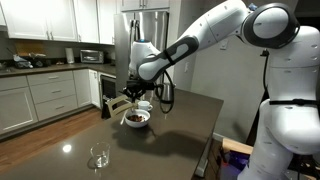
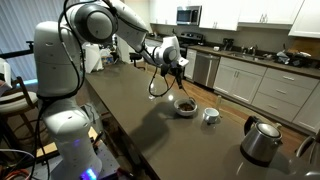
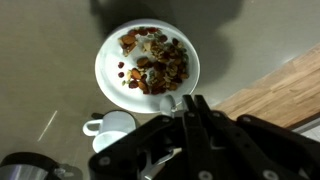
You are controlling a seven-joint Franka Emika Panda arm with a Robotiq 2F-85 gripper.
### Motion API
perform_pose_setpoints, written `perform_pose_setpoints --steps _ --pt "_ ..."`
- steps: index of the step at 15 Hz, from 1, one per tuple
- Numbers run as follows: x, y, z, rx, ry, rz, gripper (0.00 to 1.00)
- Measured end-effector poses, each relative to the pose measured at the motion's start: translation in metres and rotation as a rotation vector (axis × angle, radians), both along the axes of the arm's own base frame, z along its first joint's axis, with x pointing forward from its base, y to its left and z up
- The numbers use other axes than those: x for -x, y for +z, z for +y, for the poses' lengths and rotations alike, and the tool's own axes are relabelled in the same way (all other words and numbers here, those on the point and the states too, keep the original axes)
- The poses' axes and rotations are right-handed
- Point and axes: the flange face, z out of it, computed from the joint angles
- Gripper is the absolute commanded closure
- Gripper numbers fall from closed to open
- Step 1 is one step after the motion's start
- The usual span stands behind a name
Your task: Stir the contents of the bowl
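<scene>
One white bowl [image 3: 108, 75] of reddish-brown chunks [image 3: 152, 62] below my gripper [image 3: 190, 106], its grip unclear; hard stirring could fling chunks out.

1. The white, seven-jointed Franka arm [image 1: 215, 30] reaches out from its upright base, upper links raised and the forearm sloping downward.
2. In both exterior views the wrist bends so that the black Robotiq gripper [image 1: 130, 97] points down, hanging low above the tabletop.
3. Black cables run along the forearm [image 2: 140, 38] to the wrist.
4. In the wrist view the dark fingers [image 3: 200, 118] appear drawn together, though blur leaves the tips unclear.
</scene>
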Motion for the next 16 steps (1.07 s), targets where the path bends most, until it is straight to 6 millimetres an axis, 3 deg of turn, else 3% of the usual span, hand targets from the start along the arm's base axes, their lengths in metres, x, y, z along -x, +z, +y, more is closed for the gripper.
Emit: perform_pose_setpoints --steps 10,16 --pt "0.010 -0.013 -0.024 0.014 -0.061 0.112 0.96" --pt "0.018 -0.026 -0.025 0.019 -0.076 0.205 0.96"
